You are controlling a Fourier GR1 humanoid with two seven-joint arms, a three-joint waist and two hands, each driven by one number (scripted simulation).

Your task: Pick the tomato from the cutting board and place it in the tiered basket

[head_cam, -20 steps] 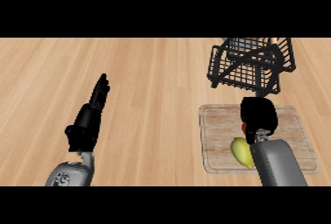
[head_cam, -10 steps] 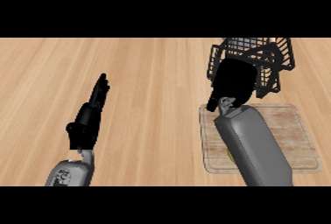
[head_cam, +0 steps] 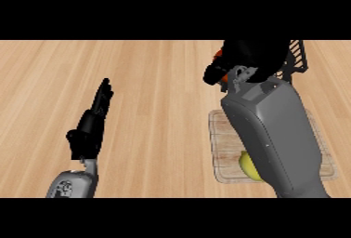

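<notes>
My right hand [head_cam: 251, 56] is raised at the upper right with its fingers curled round the tomato [head_cam: 218, 54]. Only red-orange slivers of the tomato show at the hand's left edge. The hand hangs in front of the black wire tiered basket [head_cam: 299, 58] and hides most of it; only the basket's right side shows. Below lies the wooden cutting board [head_cam: 224, 135], largely covered by my grey right forearm. My left hand [head_cam: 95, 119] rests open at the left, fingers straight and pointing away.
A yellow fruit [head_cam: 248, 167] lies on the near part of the cutting board, half hidden by the right forearm. The wooden counter [head_cam: 158, 93] stretches between the two arms.
The right hand has risen from the cutting board with the tomato and moved up and back in front of the basket. The left hand has stayed still.
</notes>
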